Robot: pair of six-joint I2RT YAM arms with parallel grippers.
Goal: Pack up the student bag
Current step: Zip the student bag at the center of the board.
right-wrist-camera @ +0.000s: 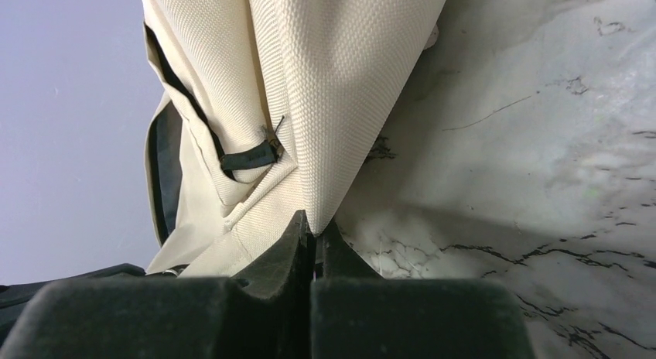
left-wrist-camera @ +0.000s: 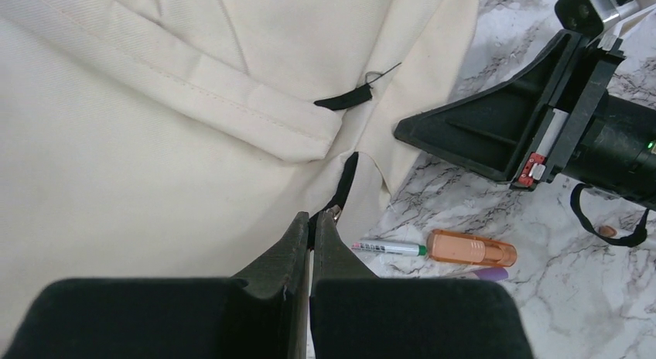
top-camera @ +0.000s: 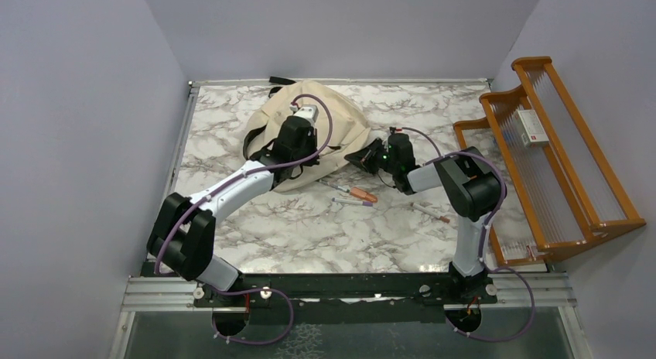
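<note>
Top external view puts the student bag (top-camera: 344, 119) slumped toward the far edge of the desk (top-camera: 294, 235), about midway across. Packing looks barely begun. An orange-capped marker (top-camera: 362, 194), a purple pen (top-camera: 352, 202) and another pen (top-camera: 431, 213) lie loose on the marble near the middle of the desk, outside the bag. The mouth does not look open.

The left claw (left-wrist-camera: 312, 223) is pinched tight on what looks like the black zipper tab at the bag's seam. The right claw (right-wrist-camera: 313, 234) is clamped on a folded corner of the fabric.

The bag is soft cream canvas with a coarse weave, stitched hems and black trim. The desk is glossy veined marble, and a slatted wooden rack (top-camera: 557, 158) stands at its right edge.
</note>
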